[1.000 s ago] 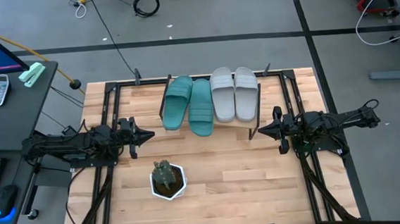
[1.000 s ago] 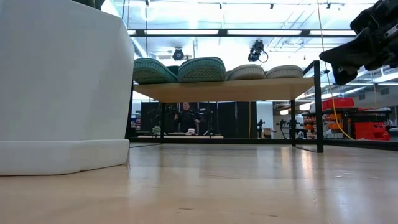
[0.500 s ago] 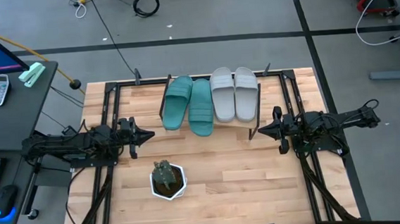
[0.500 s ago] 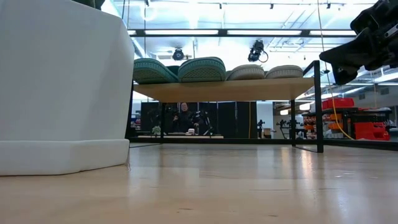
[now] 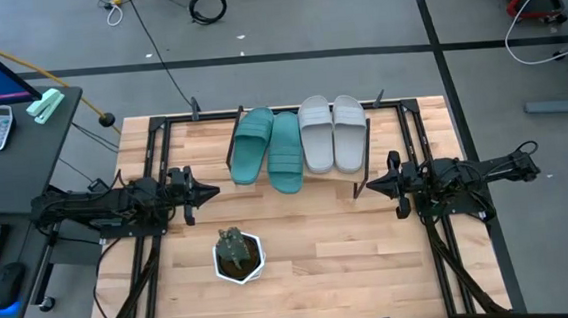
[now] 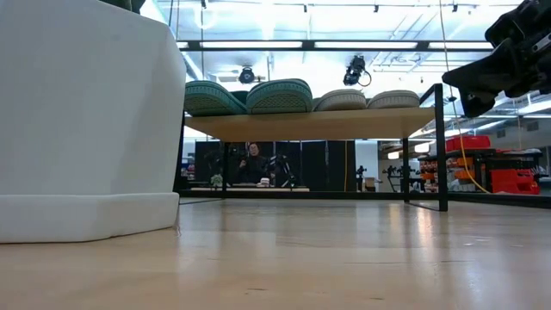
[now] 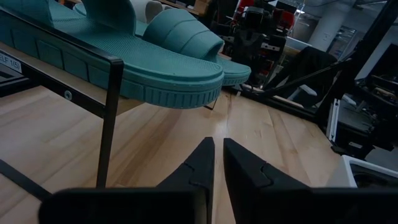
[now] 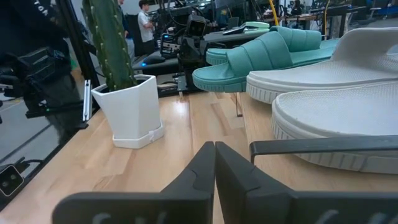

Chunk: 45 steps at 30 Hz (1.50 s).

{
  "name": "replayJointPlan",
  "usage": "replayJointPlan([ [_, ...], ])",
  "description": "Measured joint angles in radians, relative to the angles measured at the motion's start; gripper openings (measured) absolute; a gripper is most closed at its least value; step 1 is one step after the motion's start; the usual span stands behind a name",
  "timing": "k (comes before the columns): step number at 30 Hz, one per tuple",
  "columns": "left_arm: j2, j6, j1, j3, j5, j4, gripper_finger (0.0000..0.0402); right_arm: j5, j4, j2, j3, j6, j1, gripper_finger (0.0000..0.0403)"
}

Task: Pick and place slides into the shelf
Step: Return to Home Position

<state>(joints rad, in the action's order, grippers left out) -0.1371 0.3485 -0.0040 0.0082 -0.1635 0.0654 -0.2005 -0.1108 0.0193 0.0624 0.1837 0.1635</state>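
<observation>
Nothing has shifted since the earlier frames. The four slides, teal pair and grey pair, lie side by side on the shelf at upper centre. At mid-left the left gripper and at mid-right the right gripper hover empty, fingers closed; the left seems to keep a hairline gap.

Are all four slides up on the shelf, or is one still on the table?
All on the shelf: teal slides and grey slides sit side by side on top, none below.
</observation>
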Motion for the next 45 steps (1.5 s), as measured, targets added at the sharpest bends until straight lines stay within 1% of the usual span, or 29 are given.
replayJointPlan([
  [14,0.000,0.000,0.000,0.000,0.000,0.000,0.0025,0.000,0.000,0.000,0.000,0.000,0.000,0.0018],
  [26,0.000,0.000,0.000,0.000,0.000,0.000,0.0040,0.000,0.000,0.000,0.000,0.000,0.000,0.0018],
  [38,0.000,0.000,0.000,0.000,0.000,0.000,0.0028,0.000,0.000,0.000,0.000,0.000,0.000,0.0018],
  [45,0.000,0.000,0.000,0.000,0.000,0.000,0.0038,0.000,0.000,0.000,0.000,0.000,0.000,0.0018],
])
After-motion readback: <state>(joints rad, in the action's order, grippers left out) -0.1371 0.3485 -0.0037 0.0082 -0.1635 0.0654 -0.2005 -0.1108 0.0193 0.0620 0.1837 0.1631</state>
